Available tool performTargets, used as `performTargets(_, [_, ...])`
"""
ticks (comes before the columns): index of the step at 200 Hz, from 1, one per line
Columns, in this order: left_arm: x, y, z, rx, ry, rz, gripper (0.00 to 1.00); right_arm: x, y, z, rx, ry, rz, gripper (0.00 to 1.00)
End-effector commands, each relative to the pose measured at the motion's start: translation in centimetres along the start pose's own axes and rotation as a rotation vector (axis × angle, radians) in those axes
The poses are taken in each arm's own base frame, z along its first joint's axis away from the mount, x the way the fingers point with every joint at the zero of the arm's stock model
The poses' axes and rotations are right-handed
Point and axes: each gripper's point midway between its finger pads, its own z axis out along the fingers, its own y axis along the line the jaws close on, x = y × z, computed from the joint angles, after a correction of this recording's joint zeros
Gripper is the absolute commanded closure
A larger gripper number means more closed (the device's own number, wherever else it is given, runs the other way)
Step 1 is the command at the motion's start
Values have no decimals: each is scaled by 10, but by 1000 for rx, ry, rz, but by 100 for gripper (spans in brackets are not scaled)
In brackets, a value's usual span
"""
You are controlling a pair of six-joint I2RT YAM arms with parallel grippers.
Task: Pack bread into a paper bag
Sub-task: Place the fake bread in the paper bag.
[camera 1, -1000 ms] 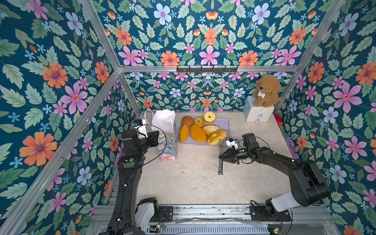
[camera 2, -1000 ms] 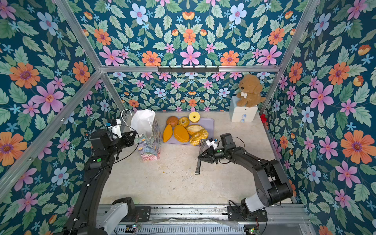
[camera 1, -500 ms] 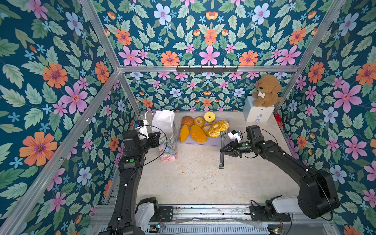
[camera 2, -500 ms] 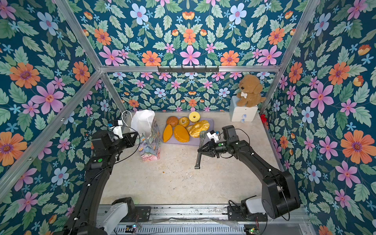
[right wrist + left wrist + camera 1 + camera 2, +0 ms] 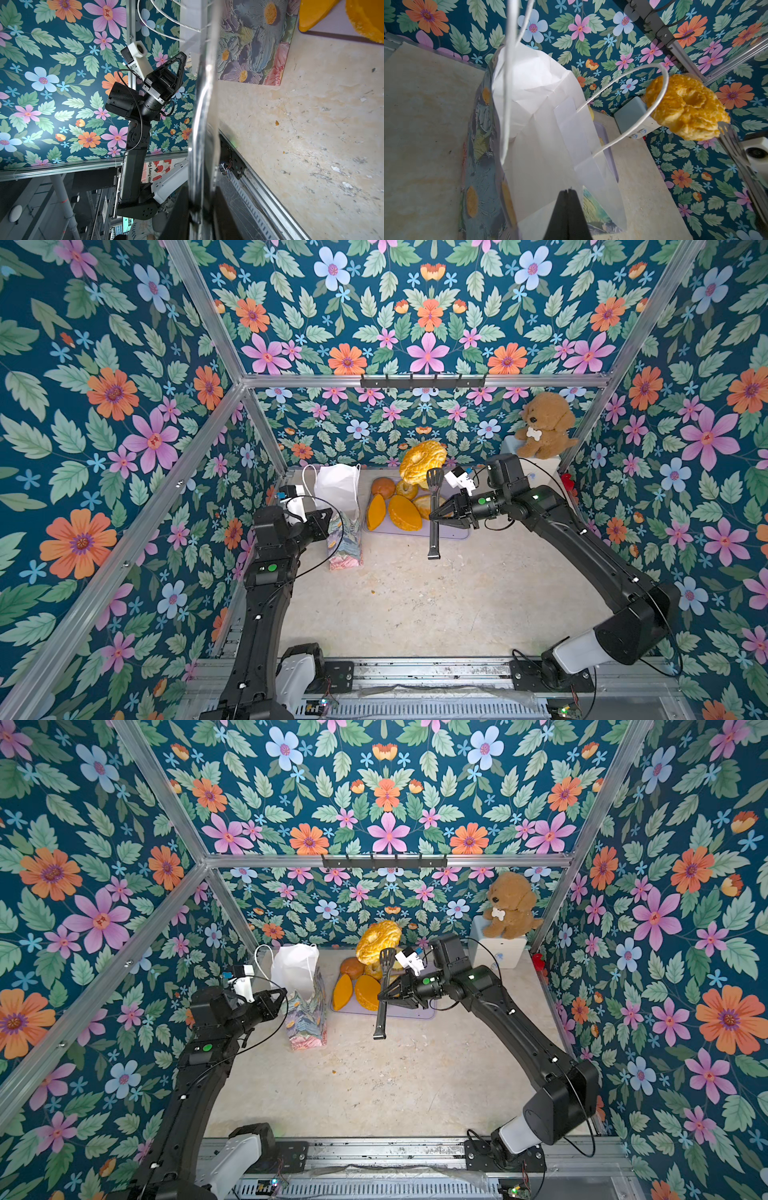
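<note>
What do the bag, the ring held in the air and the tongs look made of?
Paper bag: creased matte white paper inside, printed outside. Golden ring: probably foam or plastic imitation bread, knobbly and slightly glossy. Tongs: shiny metal with mirror reflections.

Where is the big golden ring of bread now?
In both top views the bread ring hangs in tongs above the tray, right of the bag.

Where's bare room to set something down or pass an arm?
Free: the wide tabletop in front of the paper bag and tray, between the arm bases. Crowded: the back edge, with bag, tray of bread, drawer box, and the right gripper holding tongs over the tray.
</note>
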Motion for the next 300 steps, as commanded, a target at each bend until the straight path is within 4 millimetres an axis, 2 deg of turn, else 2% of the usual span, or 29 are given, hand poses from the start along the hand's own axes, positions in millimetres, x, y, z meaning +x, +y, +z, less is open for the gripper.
performTargets(1, [-1, -8, 3, 39, -8, -1, 95, -9, 14, 8, 18, -9, -48, 95])
performTargets(23, [1, -13, 7, 51, 3, 4, 96, -17, 37, 13, 10, -7, -95, 95])
performTargets(28, [3, -14, 8, 54, 8, 5, 96, -22, 29, 23, 23, 8, -78, 95])
performTargets(74, [3, -22, 9, 67, 11, 18, 96, -36, 53, 46, 33, 48, -138, 96])
performTargets(115, [5, -25, 12, 73, 18, 20, 96, -39, 62, 68, 42, 90, -168, 96])
performTargets(160, [5, -27, 11, 80, 16, 25, 96, -41, 57, 89, 42, 132, -156, 96])
performTargets(212, [8, -25, 13, 81, 27, 31, 96, -27, 44, 114, 70, 197, -145, 96])
performTargets(227, [8, -26, 13, 85, 25, 31, 96, -22, 42, 116, 80, 209, -141, 96])
performTargets(265, [8, -25, 11, 71, 23, 34, 96, -6, 18, 117, 168, 264, -119, 96])
performTargets(300, [8, -24, 10, 68, 21, 36, 96, 4, 5, 116, 204, 304, -92, 96])
